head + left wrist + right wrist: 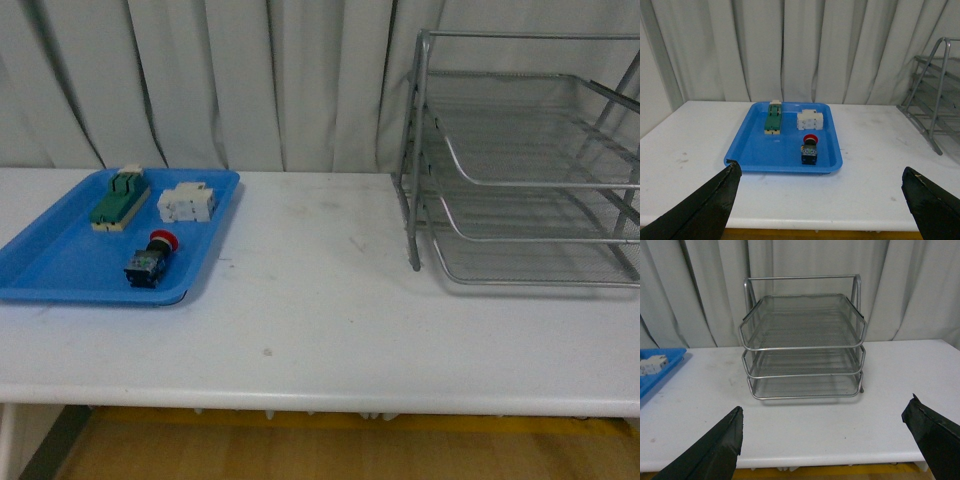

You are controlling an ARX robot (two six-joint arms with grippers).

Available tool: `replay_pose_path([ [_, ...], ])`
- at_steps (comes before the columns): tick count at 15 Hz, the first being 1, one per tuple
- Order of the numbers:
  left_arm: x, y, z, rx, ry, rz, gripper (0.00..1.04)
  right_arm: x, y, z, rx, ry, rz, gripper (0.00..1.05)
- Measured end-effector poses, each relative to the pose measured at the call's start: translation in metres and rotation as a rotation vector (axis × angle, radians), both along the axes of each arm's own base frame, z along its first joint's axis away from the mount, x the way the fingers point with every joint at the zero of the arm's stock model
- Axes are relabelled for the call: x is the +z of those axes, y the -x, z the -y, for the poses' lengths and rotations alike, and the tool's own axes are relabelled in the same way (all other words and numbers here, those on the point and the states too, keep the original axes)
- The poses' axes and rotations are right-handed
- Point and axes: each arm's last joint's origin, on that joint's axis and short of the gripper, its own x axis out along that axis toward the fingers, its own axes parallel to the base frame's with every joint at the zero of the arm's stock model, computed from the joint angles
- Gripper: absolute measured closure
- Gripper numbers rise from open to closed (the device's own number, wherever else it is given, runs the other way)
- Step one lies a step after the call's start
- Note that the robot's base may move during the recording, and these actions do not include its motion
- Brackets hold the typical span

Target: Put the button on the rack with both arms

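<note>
The button [152, 259], red cap on a black-and-blue body, lies on its side in the blue tray [55, 262] at the table's left; it also shows in the left wrist view [809, 149]. The silver three-tier wire rack [530, 180] stands at the back right, facing the right wrist camera [802, 345]. Neither arm shows in the front view. My left gripper [822, 200] is open and empty, back over the table's front edge, well short of the tray. My right gripper [825, 440] is open and empty, in front of the rack.
The blue tray [755, 150] also holds a green-and-cream switch block [120, 197] and a white blocky component [187, 202]. Grey curtains hang behind the white table [320, 300]. The table's front edge runs well below both grippers.
</note>
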Motion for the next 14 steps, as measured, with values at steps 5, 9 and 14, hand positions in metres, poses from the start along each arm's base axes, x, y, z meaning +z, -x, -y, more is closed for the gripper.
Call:
replay_pose_path([
  [5, 0.0, 0.0, 0.0, 0.0, 0.0, 0.0, 0.07, 0.0, 0.0, 0.0, 0.0, 0.0, 0.0, 0.06],
  [9, 0.0, 0.0, 0.0, 0.0, 0.0, 0.0, 0.07, 0.0, 0.0, 0.0, 0.0, 0.0, 0.0, 0.06],
  [14, 0.0, 0.0, 0.0, 0.0, 0.0, 0.0, 0.07, 0.0, 0.0, 0.0, 0.0, 0.0, 0.0, 0.06],
])
